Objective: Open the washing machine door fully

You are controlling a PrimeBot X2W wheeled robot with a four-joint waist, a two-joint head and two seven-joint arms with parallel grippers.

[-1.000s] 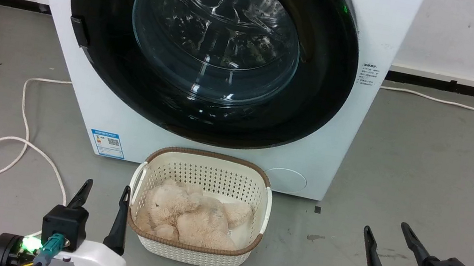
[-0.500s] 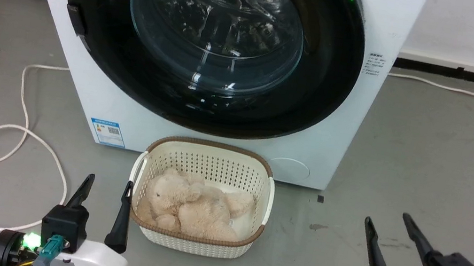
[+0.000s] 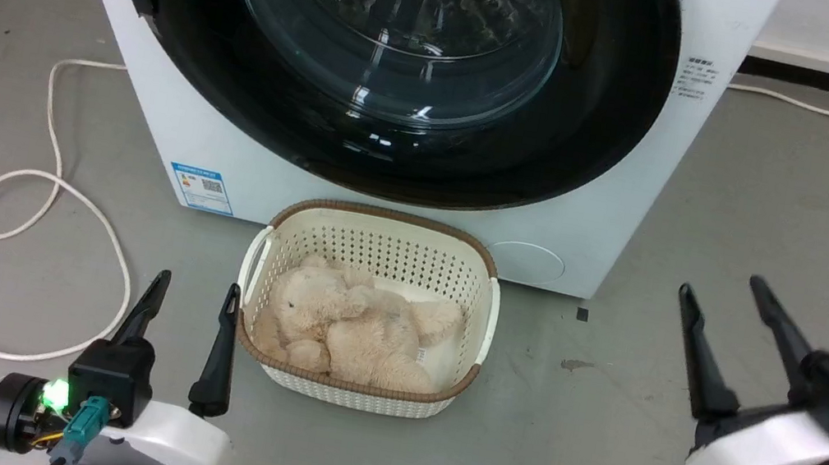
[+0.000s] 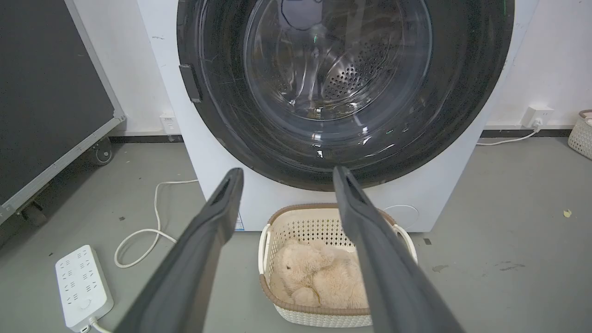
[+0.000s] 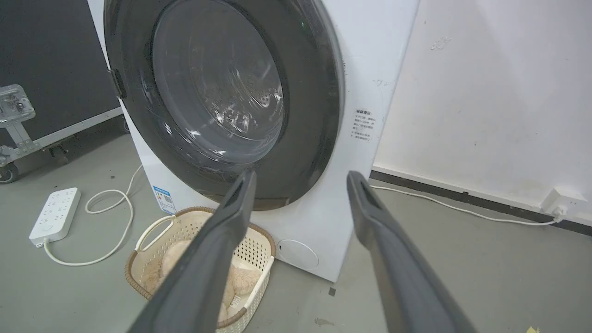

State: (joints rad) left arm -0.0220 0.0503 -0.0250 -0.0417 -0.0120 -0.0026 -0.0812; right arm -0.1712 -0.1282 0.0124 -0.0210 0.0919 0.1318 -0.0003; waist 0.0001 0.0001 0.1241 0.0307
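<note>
Before the washing machine (image 3: 174,120), a basket (image 3: 384,216) holds a teddy (image 3: 357,332) — left tool (image 3: 199,281), right tool (image 3: 721,284) released.

Bright even light; glare on washing machine door (image 3: 389,54); shadows soft.

The top of the washing machine door (image 3: 385,53) is being cut off by the head view's upper edge. The print on the side label (image 3: 696,79) is being shown too small to be read. In the left wrist view, most of the blue label (image 4: 239,223) and part of the plush toy (image 4: 314,280) are being hidden behind the fingers (image 4: 199,259) of the left gripper (image 4: 287,170).
</note>
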